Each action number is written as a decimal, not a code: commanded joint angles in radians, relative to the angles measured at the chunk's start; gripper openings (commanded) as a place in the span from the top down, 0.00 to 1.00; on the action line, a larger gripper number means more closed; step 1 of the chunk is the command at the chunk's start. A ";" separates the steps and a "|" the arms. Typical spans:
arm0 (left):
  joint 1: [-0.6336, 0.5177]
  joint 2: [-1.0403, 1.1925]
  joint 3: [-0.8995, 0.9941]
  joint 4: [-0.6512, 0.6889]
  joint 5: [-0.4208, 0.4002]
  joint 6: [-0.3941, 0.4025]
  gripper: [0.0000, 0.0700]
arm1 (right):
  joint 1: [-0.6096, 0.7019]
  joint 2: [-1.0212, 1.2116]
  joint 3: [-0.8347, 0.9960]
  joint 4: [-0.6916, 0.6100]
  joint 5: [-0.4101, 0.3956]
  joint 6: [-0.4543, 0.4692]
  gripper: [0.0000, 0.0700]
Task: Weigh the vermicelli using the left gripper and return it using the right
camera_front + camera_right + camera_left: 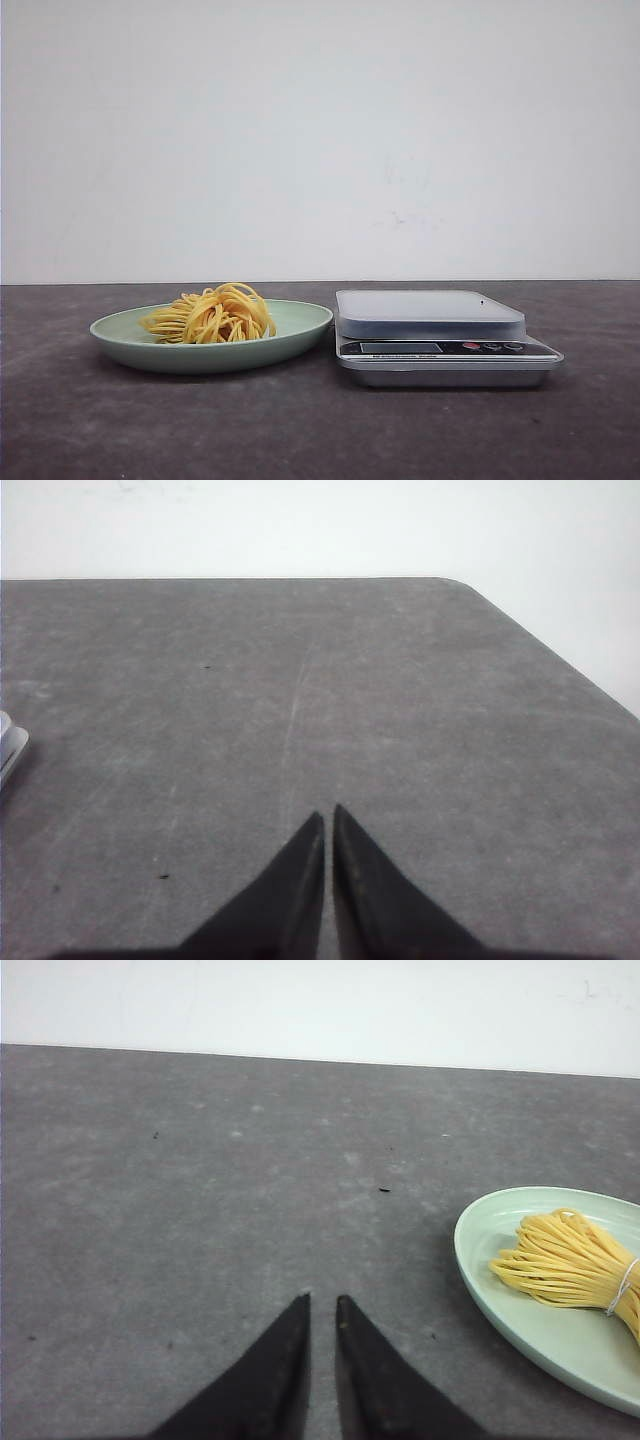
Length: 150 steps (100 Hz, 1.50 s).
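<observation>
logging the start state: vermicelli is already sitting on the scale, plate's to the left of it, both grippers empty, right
Not quite. The vermicelli lies on the pale green plate, not on the scale, whose platform is bare in the front view. The rest holds: the plate is left of the scale, and the left gripper and right gripper hold nothing.

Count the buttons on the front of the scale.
3: a red button then two dark ones, in a row right of the display on the scale. Others may be hidden.
</observation>
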 commanded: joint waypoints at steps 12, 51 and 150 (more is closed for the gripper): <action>0.001 -0.001 -0.018 -0.005 0.001 -0.006 0.98 | 0.000 -0.003 -0.003 0.011 0.000 -0.006 0.99; 0.001 -0.001 -0.018 0.034 0.000 -0.006 0.98 | 0.000 -0.003 -0.002 0.090 -0.085 0.102 0.99; -0.001 0.707 0.969 -0.335 0.134 -0.234 0.98 | 0.000 0.393 0.780 -0.321 -0.374 0.232 0.97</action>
